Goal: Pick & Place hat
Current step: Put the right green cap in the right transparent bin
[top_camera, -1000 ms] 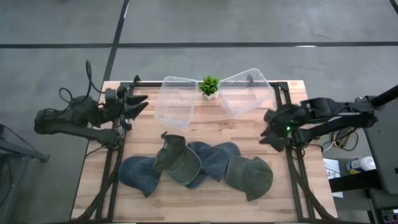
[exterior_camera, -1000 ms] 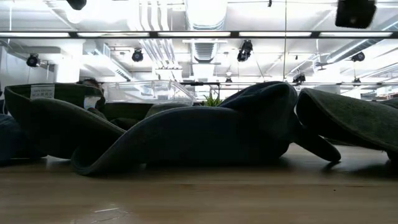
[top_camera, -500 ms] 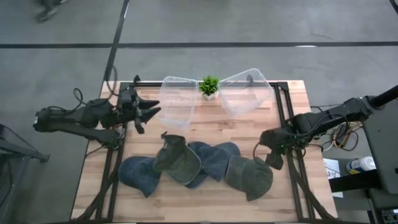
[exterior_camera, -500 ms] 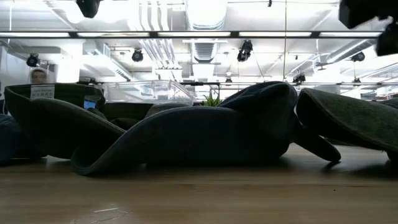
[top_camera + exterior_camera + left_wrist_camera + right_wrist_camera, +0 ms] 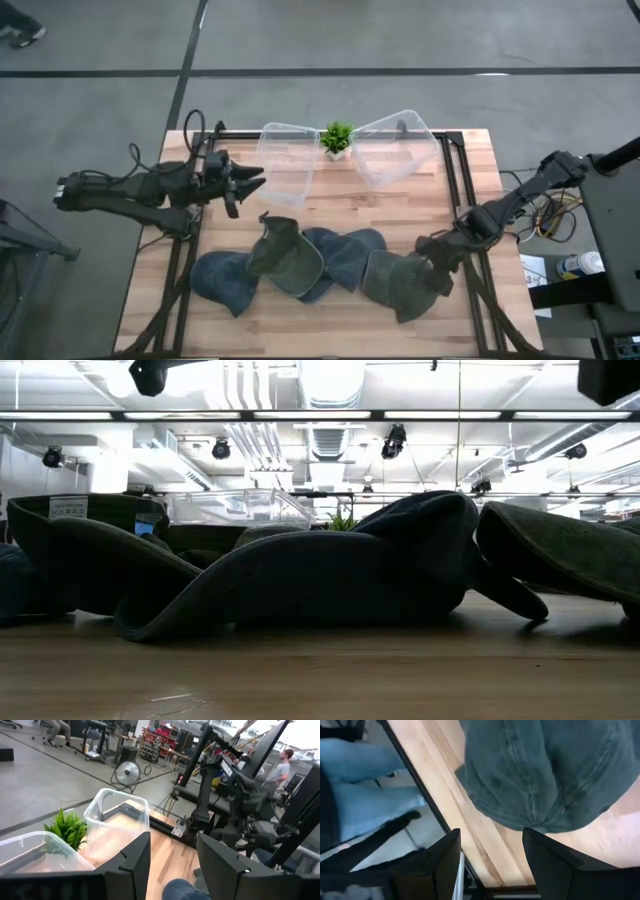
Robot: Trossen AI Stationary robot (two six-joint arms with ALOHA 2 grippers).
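Wooden surface (image 5: 330, 205) carries a row of hats along its near half. Two clear bins (image 5: 285, 160) sit at the far edge with a small green plant (image 5: 337, 137) between them. Green hat (image 5: 400, 283), rightmost in the row, lies flat on the surface. Right tool (image 5: 437, 262) is low at that hat's right edge, fingers parted, holding nothing. Left tool (image 5: 252, 184) hovers near the left bin, fingers apart, empty.
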